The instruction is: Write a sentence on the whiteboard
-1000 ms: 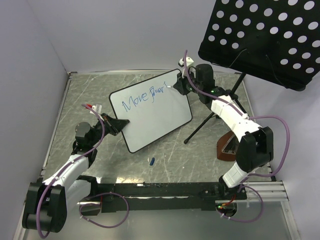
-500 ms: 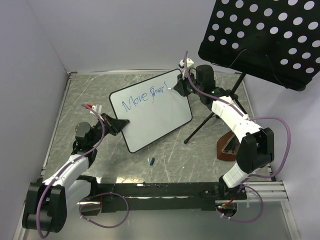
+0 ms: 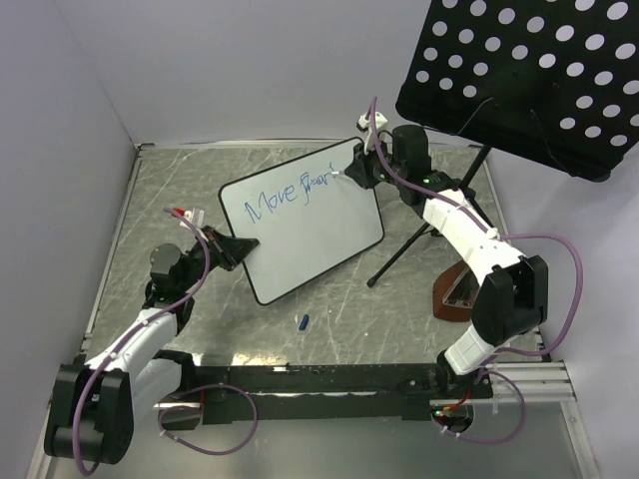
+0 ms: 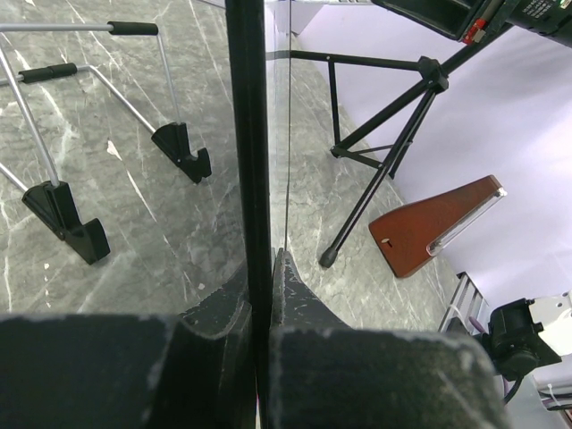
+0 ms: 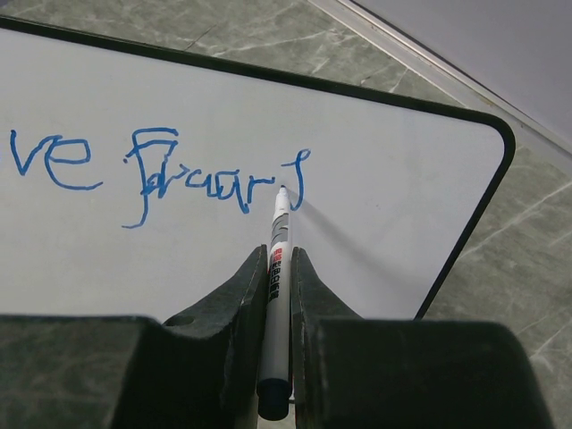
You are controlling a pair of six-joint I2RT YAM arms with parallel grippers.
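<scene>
The whiteboard lies slanted across the middle of the table. My left gripper is shut on its black rim at the near-left edge, which shows edge-on between the jaws. The sentence is one line of blue words starting with "Move". In the right wrist view the sentence ends just right of the pen tip. My right gripper is shut on a grey marker. The tip touches the whiteboard at the last blue stroke, near the far-right corner.
A black perforated music-stand panel hangs over the right side, and its tripod legs stand beside the board. A brown wedge sits at the right. A small blue cap lies in front of the board. Wire legs with black feet stand behind it.
My right gripper and the marker have shifted slightly up and to the right at the end of the written line. The left arm and the board have stayed put.
</scene>
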